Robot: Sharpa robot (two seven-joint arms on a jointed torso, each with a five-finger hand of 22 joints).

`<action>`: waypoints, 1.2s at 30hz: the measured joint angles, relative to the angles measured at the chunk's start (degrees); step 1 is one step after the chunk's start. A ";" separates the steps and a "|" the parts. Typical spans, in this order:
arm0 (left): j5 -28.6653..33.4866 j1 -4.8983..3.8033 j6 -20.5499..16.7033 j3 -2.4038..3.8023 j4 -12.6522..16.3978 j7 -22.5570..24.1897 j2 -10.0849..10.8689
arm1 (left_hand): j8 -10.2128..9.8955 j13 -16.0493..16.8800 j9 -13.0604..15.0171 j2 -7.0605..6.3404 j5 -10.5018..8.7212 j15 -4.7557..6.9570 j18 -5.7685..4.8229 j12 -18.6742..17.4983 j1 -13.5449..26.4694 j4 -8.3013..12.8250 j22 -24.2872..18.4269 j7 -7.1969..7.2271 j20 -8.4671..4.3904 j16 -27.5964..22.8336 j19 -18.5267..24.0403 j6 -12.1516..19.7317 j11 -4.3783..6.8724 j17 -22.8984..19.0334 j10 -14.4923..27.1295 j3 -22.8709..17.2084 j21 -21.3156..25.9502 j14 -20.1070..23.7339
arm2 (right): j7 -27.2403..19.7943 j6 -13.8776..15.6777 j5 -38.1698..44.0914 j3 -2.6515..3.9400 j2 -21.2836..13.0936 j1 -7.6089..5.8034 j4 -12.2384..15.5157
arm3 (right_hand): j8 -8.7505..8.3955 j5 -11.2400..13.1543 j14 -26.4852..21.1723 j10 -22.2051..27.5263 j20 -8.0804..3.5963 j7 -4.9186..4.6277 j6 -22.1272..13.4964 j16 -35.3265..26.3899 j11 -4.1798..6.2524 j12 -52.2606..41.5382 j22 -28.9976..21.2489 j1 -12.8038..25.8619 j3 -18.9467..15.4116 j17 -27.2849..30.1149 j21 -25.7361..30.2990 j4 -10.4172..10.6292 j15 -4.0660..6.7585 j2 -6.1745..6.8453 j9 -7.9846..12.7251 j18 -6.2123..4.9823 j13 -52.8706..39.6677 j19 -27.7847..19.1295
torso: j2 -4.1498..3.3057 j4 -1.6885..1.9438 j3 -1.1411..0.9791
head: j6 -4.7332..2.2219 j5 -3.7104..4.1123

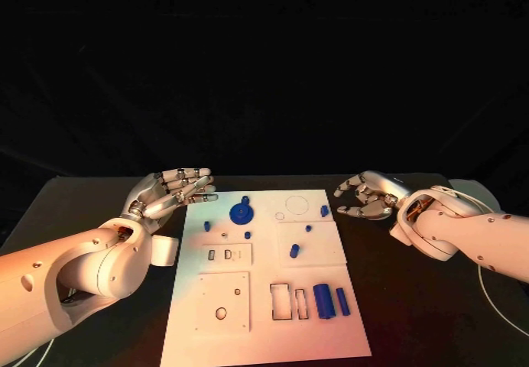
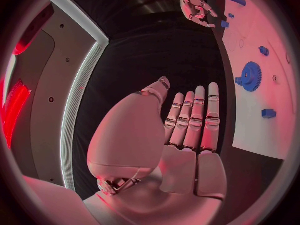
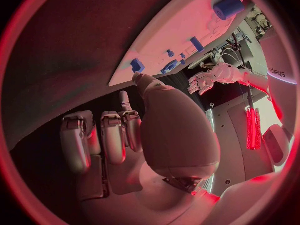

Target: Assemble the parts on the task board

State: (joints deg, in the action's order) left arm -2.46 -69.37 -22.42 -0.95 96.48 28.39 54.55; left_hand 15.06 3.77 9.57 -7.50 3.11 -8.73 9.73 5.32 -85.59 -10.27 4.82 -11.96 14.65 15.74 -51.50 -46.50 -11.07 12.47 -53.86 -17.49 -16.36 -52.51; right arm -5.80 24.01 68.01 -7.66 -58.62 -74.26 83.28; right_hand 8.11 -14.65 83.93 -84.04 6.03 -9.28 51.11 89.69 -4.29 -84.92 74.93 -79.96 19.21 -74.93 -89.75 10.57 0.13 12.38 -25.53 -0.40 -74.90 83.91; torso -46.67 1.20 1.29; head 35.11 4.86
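Flat white task board (image 1: 264, 321) — toothed blue gear (image 1: 241, 212); left hand (image 1: 176, 191) spread empty, right hand (image 1: 369, 197) curled empty.

Board (image 1: 264, 321): white, plain, on black table (image 1: 419, 321).

Parts on board, all blue: gear (image 1: 241, 212) near far edge; small peg (image 1: 206, 226) left of gear; small peg (image 1: 247, 235) just nearer than gear; peg (image 1: 324, 210) at far right edge; peg (image 1: 307, 226) just nearer than it; oblong peg (image 1: 294, 250) mid-board; large cylinder (image 1: 324, 300) and slimmer bar (image 1: 343, 301) side by side at near right.

Thin dark outlines on board: circle (image 1: 297, 204) right of gear; rectangular slots (image 1: 280, 302) left of cylinder.

Left hand (image 1: 176, 191): silver, dark seams between segments. Right hand (image 1: 369, 196): silver likewise. Arms white.
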 measured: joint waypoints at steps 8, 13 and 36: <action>0.00 0.00 0.01 -0.01 -0.06 0.00 -0.03 | 0.00 0.00 0.00 0.00 0.00 0.00 0.00 0.00 0.00 0.00 0.00 0.00 0.00 0.00 0.00 0.00 0.00 0.00 0.00 0.00 0.00 0.00 | -0.23 -0.39 -0.37 0.00 1.80 0.44 -0.85 | 0.00 0.00 0.00 0.00 0.00 0.00 0.00 0.00 0.00 0.00 0.01 0.00 0.00 0.00 0.00 0.00 0.00 0.00 0.00 0.00 0.00 0.00 | -0.01 0.06 0.02 | 0.31 -0.09; 0.00 0.01 0.01 -0.01 -0.08 0.00 0.00 | 0.00 0.00 0.00 0.00 0.00 0.00 0.00 0.00 0.00 0.00 0.00 0.00 0.00 0.00 0.00 0.00 0.00 -0.01 0.00 0.00 0.00 0.00 | -0.23 -0.74 -0.59 0.00 2.55 0.76 -1.29 | 0.00 0.00 0.00 0.00 0.00 0.00 0.00 0.00 0.00 0.00 0.01 0.00 0.00 0.01 0.00 0.00 0.00 0.00 0.00 0.00 -0.05 0.00 | 0.02 0.04 0.08 | 0.50 -0.14; 0.00 0.01 0.00 0.00 -0.07 -0.01 0.05 | 0.00 0.00 0.00 0.00 0.00 0.00 0.00 0.00 0.00 0.00 0.01 0.00 0.00 0.00 0.00 0.00 0.00 -0.02 0.00 0.00 0.00 0.00 | -0.04 -1.73 -0.88 -0.01 4.86 1.51 -2.78 | 0.52 0.00 0.00 0.00 0.01 0.25 2.51 0.00 0.00 -0.45 -0.01 0.01 1.68 0.02 0.00 0.07 -0.01 -0.01 -0.40 0.00 -0.04 0.00 | 0.07 -0.07 0.06 | 0.99 -0.30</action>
State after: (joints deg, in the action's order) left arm -2.46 -69.36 -22.42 -0.96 96.41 28.38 54.60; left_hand 15.06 3.77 9.57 -7.51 3.11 -8.73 9.72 5.32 -85.59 -10.27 4.83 -11.96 14.65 15.74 -51.50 -46.50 -11.07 12.44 -53.87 -17.49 -16.35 -52.51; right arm -5.84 22.28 67.13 -7.66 -53.76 -72.74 80.49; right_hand 8.63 -14.64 83.92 -84.04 6.04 -9.03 53.62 89.69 -4.29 -85.37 74.93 -79.94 20.88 -74.91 -89.75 10.64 0.12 12.37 -25.94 -0.40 -74.94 83.91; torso -46.60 1.14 1.35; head 36.10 4.55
